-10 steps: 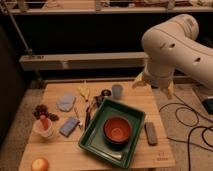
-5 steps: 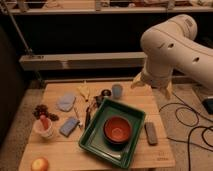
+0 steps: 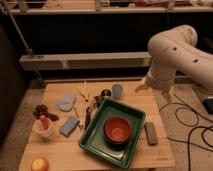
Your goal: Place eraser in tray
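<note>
Camera view showed the reach already under way: the gripper (image 3: 154, 91) hung above the far right edge of the desk (image 3: 60, 150), under the bulky white arm (image 3: 175, 50), its fingers (image 3: 141, 86) spread wide and holding nothing. The eraser (image 3: 150, 133) lay flat on the desk, just beside the right rim of the tray (image 3: 91, 142) and outside it, its long side roughly along that rim. An orange bowl (image 3: 118, 129) sat in the middle of the tray, leaving bare floor mostly toward the near left corner. From where I stood, the step in hand was the approach. I judged the next move called for bringing the gripper forward and down over the eraser, turning the fingers to span its narrow width, then closing and lifting it across the rim, clear of the bowl
</note>
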Robot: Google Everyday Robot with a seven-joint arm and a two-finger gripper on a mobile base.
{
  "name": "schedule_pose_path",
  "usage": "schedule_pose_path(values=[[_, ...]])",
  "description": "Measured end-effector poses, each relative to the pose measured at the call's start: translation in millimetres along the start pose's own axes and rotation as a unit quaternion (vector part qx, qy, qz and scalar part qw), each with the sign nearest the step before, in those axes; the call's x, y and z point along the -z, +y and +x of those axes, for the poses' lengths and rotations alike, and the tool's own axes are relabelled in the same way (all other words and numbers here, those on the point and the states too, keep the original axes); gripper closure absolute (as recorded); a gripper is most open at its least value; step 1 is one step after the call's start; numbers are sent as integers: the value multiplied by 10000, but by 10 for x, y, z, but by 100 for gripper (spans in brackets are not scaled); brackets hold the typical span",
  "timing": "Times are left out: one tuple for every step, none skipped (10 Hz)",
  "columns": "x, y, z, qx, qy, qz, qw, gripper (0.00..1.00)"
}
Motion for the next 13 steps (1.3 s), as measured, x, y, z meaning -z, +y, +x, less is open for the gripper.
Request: schedule_pose_path(values=[[-265, 56, -18, -146, -209, -32, 9997, 20], [-505, 99, -41, -272, -416, -80, 9987, 20], [-782, 150, -69, -453, -672, -105, 9967, 20], [-1026, 214, -82, -646, -908, -62, 9938, 20], [-1225, 280, -88, -822, -1113, 29, 9904, 20], [-1519, 362, -80, -1002, -1410, 432, 9840, 20], [-1719, 479, -48, -1152, -1579, 800, 9775, 20], [-1910, 637, -14, -1358, -1719, 1199, 9683, 20], [-2035, 702, 21, -1492, -1764, 1495, 9614, 20], [-2070, 731, 31, -1537, -1776, 1583, 9591, 20], [-2066, 711, 30, -1525, -1776, 1592, 9591, 20], [-2063, 685, 34, -1510, -1770, 1604, 9592, 20], [-2064, 711, 39, -1533, -1760, 1607, 9590, 20]])
